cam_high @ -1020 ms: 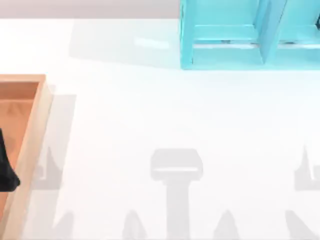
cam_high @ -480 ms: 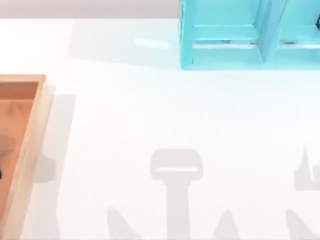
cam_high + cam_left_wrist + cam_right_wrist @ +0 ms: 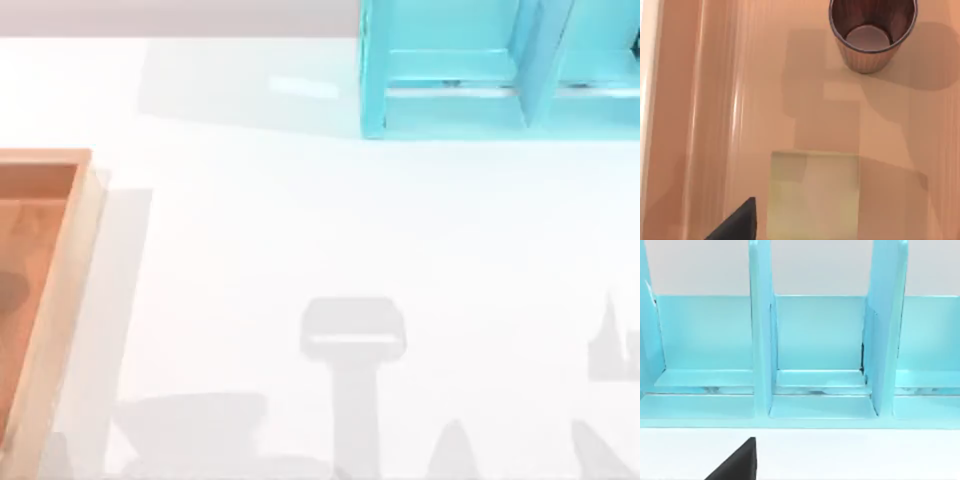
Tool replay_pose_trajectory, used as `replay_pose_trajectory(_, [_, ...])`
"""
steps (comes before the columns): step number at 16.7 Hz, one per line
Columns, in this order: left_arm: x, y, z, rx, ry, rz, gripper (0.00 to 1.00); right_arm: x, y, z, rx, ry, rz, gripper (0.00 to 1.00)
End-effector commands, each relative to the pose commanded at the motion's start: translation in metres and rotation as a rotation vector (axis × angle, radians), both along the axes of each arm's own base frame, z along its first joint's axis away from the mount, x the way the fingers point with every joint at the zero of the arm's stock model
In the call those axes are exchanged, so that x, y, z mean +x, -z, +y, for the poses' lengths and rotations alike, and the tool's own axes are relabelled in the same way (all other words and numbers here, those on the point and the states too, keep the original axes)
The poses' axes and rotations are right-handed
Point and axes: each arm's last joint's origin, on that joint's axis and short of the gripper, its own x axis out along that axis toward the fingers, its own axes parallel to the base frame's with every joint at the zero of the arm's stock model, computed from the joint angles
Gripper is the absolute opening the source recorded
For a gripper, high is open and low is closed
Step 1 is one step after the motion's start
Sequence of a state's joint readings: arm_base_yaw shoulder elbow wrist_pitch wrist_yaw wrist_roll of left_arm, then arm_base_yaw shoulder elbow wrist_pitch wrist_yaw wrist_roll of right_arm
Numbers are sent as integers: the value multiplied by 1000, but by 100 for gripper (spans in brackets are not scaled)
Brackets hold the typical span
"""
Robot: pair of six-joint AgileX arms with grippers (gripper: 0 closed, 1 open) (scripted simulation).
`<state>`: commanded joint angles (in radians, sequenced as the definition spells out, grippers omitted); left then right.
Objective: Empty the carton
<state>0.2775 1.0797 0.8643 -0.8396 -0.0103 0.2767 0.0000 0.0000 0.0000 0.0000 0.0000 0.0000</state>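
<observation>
At the 9 o'clock edge of the white tabletop (image 3: 330, 220) sits the carton (image 3: 60, 300), a large shallow open-topped rectangular box with an orange-brown floor and thick light tan wood-coloured walls. It runs off the top view's left side, and its long wall heads toward 7 o'clock. Up at about 1 o'clock, well apart from it, stands the turquoise shelf unit (image 3: 450, 90), its upright dividers splitting it into open bays. Grey shadows (image 3: 352, 330) lie across the table toward 6 o'clock.

The left gripper (image 3: 740, 225) hangs over the carton's interior, looking down onto the floor (image 3: 765, 75); one dark wedge of it shows at the frame's edge, and I cannot tell whether the claw is spread or pressed together. Two things rest on that floor. One is a round ribbed reddish-brown cup (image 3: 872, 35), upright, mouth open, with a grey bottom visible inside. The other is a flat pale yellow-green square pad (image 3: 812, 195), lying just beside the gripper and apart from the cup. A tan side wall (image 3: 670, 125) runs alongside both.

The right gripper (image 3: 740, 465) is low over the white table, facing the turquoise shelf unit's bays (image 3: 820, 340) head-on. Again one dark wedge shows, and I cannot tell the claw's state.
</observation>
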Motion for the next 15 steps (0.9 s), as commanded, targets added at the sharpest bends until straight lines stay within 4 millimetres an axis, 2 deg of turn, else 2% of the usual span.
replay_pose_trajectory(4, [43,3,32,-70,6,305,100,0,0,0,0,0,0,100])
replay_pose_trajectory(7, [61,9,49,-115,14,445,100,0,0,0,0,0,0,100])
replay_pose_trajectory(10, [67,12,55,-133,18,493,100,0,0,0,0,0,0,100])
replay_pose_trajectory(15, [67,13,53,-131,21,491,100,0,0,0,0,0,0,100])
